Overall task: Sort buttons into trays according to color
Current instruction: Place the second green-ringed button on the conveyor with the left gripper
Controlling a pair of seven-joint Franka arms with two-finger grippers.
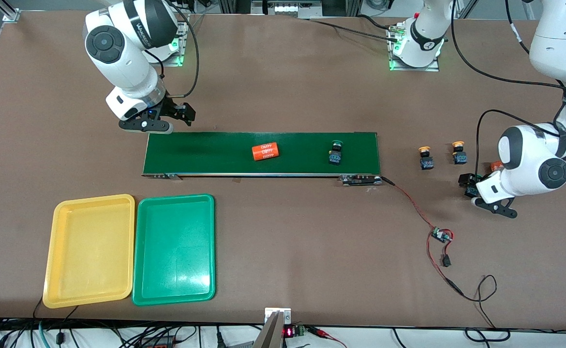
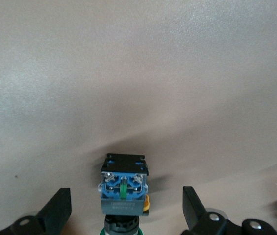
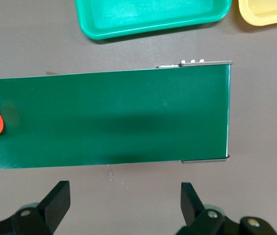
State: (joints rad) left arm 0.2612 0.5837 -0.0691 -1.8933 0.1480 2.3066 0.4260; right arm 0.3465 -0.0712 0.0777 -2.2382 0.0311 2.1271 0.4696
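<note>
A green-capped button [image 2: 122, 188] lies on its side on the bare table between the wide-apart fingers of my left gripper [image 2: 126, 197], and neither finger touches it. In the front view that open gripper [image 1: 468, 186] hangs low at the left arm's end of the table. Two yellow-orange buttons [image 1: 425, 158] [image 1: 458, 152] lie on their sides beside it. Another green-capped button [image 1: 335, 152] lies on its side on the conveyor belt [image 1: 205, 154]. The yellow tray [image 1: 89, 250] and the green tray [image 1: 174, 249] lie side by side, both bare. My right gripper [image 1: 182, 115] [image 3: 125, 196] is open over the table by the belt's end.
An orange cylinder [image 1: 266, 151] with white numerals lies mid-belt. A small orange part [image 1: 496, 166] sits by the left wrist. Red-black wires and a small circuit board [image 1: 440, 235] trail from the belt's end toward the front edge.
</note>
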